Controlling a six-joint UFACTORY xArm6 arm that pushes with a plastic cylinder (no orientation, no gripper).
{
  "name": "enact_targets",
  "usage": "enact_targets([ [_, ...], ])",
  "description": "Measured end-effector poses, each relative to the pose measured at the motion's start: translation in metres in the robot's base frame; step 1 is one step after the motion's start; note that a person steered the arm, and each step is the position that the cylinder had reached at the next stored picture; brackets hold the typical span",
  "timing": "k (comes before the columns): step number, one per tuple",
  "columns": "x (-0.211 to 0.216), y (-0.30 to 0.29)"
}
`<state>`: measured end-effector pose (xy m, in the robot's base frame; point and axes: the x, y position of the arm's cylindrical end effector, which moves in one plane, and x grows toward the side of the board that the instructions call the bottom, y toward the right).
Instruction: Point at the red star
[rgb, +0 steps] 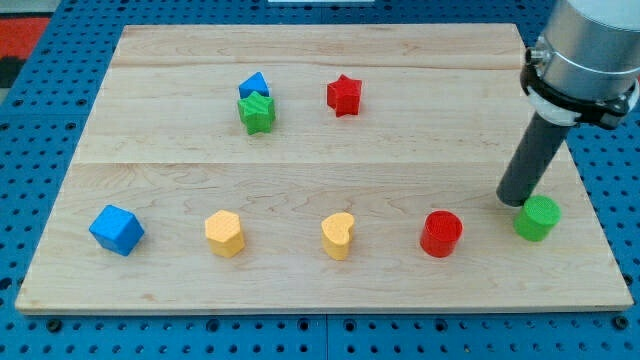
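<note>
The red star (343, 95) lies on the wooden board (320, 160) near the view's top, right of centre. My tip (517, 201) rests on the board at the view's right, touching or just beside the upper left of a green cylinder (537, 218). The tip is far to the right of and below the red star.
A blue block (254, 86) and a green star (257, 113) sit together left of the red star. Along the view's bottom row stand a blue cube (116, 230), a yellow hexagon-like block (225, 234), a yellow heart (338, 236) and a red cylinder (441, 233).
</note>
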<state>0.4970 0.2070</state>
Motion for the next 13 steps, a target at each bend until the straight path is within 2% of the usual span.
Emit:
enact_targets([
  [2, 0.02, 0.003],
  [3, -0.006, 0.0],
  [5, -0.088, -0.049],
  [8, -0.181, -0.088],
  [10, -0.239, -0.141],
  [12, -0.251, -0.206],
  [13, -0.247, -0.218],
])
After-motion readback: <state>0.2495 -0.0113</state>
